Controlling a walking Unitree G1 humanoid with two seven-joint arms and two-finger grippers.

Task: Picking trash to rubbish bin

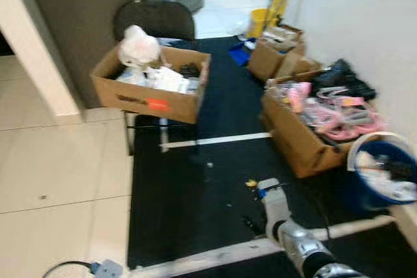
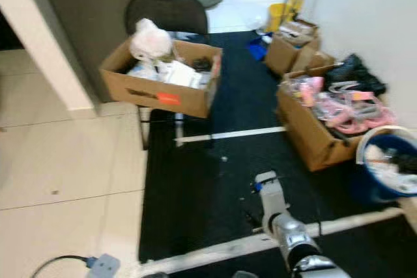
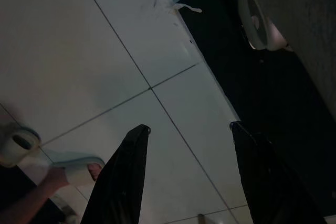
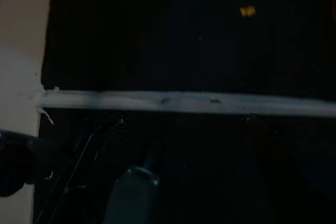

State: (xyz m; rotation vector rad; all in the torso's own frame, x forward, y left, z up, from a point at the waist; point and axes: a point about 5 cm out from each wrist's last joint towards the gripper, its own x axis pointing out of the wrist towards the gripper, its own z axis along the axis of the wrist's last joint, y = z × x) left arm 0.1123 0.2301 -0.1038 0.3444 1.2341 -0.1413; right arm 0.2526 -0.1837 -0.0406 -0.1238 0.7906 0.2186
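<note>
Underfoot, black mat (image 1: 195, 213) on pale floor tiles (image 1: 58, 167), cardboard boxes (image 1: 153, 86) beside white wall (image 1: 365, 17), left claw (image 3: 186, 129) spread wide, right claw unclear.

**Hidden, cropped, blurred**

The bin (image 1: 383, 172) is cut by the right edge, its contents a blur. The right arm (image 1: 294, 239) runs off the bottom edge and its fingers can't be made out. The right wrist view is nearly black; a yellow scrap (image 4: 247, 10) is too small to identify. The chair (image 2: 167, 12) is mostly hidden behind a box (image 2: 163, 81).
</note>
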